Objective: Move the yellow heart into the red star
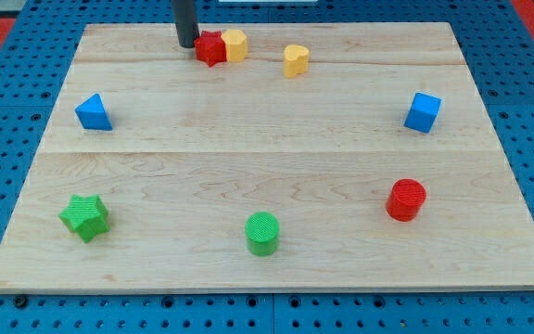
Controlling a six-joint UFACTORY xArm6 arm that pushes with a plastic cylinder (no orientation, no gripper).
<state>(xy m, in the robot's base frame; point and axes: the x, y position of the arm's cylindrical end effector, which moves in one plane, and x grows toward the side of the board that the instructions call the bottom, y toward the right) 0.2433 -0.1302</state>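
Wooden board (276, 158) under scattered blocks

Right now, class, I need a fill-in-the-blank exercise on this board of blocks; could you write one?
1. My tip sits just to the view's ____ of the red star.
2. The yellow hexagon-like block ____ the red star's right side.
3. The yellow heart stands ____ from the red star.
4. The cylinder at the view's bottom is ____.

Missing words: left; touches; apart; green

Blocks ringed on a wooden board (267, 158)

My tip (186, 44) sits just left of the red star (210, 48); the yellow heart (296, 60) lies farther right.
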